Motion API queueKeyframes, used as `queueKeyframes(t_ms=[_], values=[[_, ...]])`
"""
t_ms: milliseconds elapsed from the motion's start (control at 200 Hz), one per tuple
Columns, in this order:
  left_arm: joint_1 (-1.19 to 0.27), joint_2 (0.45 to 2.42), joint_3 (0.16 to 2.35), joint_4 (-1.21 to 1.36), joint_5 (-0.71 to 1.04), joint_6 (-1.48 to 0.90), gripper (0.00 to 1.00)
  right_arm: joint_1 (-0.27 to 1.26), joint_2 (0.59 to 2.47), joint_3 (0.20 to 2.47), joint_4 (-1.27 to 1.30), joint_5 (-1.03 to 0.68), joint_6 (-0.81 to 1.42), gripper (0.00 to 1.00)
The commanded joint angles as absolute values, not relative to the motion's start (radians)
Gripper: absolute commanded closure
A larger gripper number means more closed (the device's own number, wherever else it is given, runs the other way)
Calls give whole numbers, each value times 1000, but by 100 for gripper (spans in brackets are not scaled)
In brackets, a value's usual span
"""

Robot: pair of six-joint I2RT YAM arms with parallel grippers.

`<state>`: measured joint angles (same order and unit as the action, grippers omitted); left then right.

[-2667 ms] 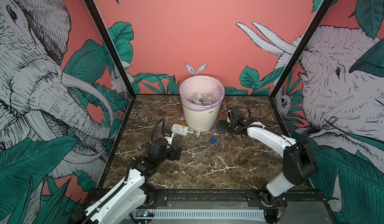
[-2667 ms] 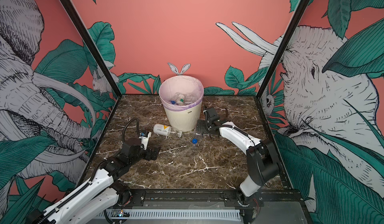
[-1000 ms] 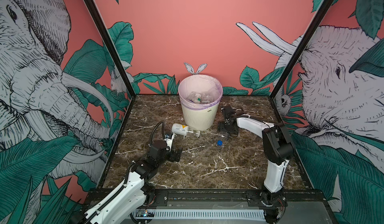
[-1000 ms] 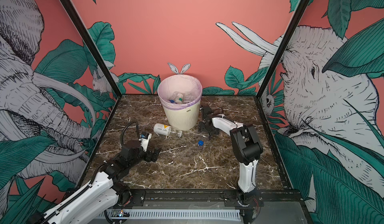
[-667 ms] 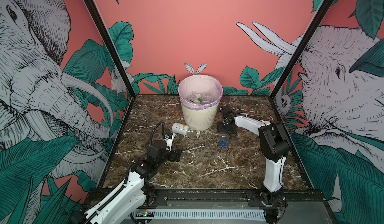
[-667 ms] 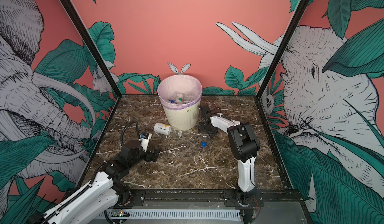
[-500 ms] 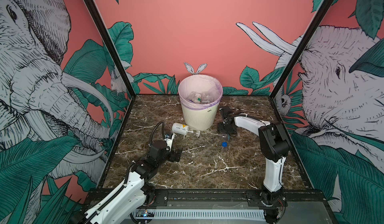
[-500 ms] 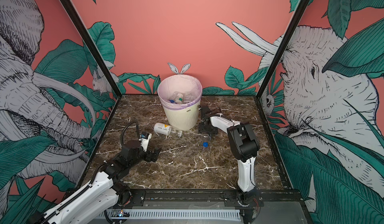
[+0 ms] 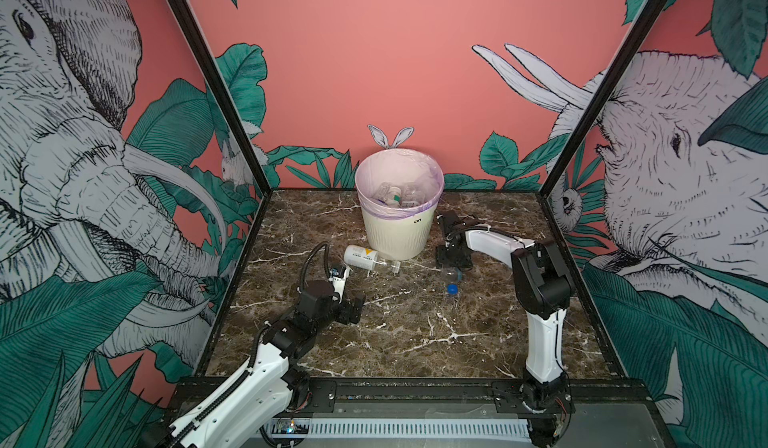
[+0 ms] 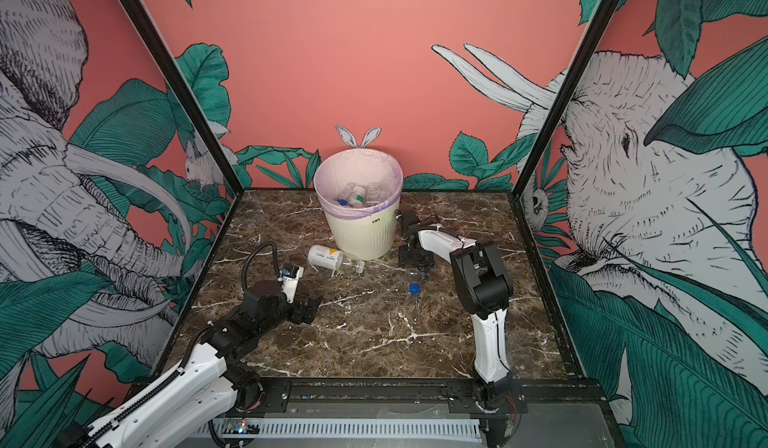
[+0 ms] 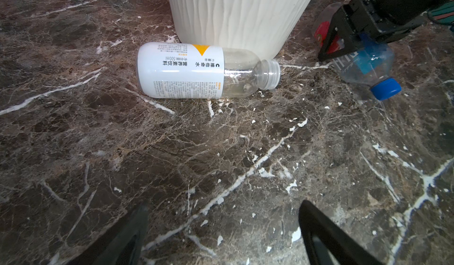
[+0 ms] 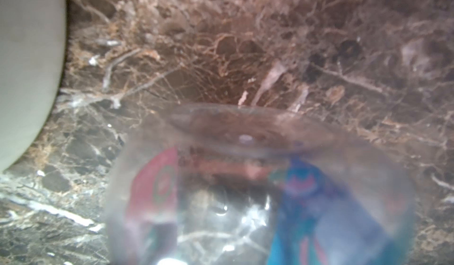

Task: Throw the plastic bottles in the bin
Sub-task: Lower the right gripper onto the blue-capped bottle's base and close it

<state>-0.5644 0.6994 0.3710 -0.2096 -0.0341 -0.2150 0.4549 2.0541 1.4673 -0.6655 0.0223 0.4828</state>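
Observation:
The cream ribbed bin point(image 9: 395, 234) point(image 10: 361, 238) stands at the back middle with several plastic bottles point(image 9: 397, 194) in its lilac bag. A bottle with a white label point(image 9: 361, 256) point(image 10: 326, 257) point(image 11: 186, 69) lies against the bin's left foot. To the right of the bin lies a clear blue-capped bottle point(image 9: 451, 279) point(image 10: 413, 280) point(image 11: 363, 64) point(image 12: 258, 190). My right gripper point(image 9: 453, 261) point(image 10: 415, 264) reaches down over it, closing on its body, and one black finger point(image 11: 341, 52) presses its side. My left gripper point(image 9: 353, 307) point(image 10: 308, 307) point(image 11: 223, 214) hovers open and holds nothing, in front of the white-labelled bottle.
The brown marble table point(image 9: 415, 334) is boxed in by mural walls and black corner posts point(image 9: 224, 105). A black rail point(image 9: 415, 388) runs along the front edge. The right arm's elbow point(image 9: 540, 275) stands tall right of the bottle.
My right arm has folded in beside the bin and its jaws are coming together round the blue-capped bottle, whose cap slid a little to the right. The left arm has hardly moved.

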Motion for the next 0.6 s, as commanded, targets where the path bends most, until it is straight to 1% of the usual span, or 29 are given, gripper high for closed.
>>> queueKeyframes(t_ms=[0, 125, 205, 335, 410, 595], values=[[-568, 688, 357, -193, -34, -208, 4, 453, 2082, 1461, -695, 32, 465, 35], [-566, 699, 360, -193, -32, -207, 4, 454, 2048, 1421, -679, 42, 459, 45], [-567, 703, 362, -192, -31, -207, 4, 453, 2017, 1384, -645, 27, 443, 53], [-566, 703, 362, -190, -30, -207, 4, 458, 1917, 1223, -496, -48, 420, 56], [-568, 706, 362, -190, -31, -207, 4, 465, 1854, 1147, -444, -35, 406, 57], [-567, 717, 365, -189, -29, -207, 4, 476, 1651, 955, -330, -8, 380, 66]])
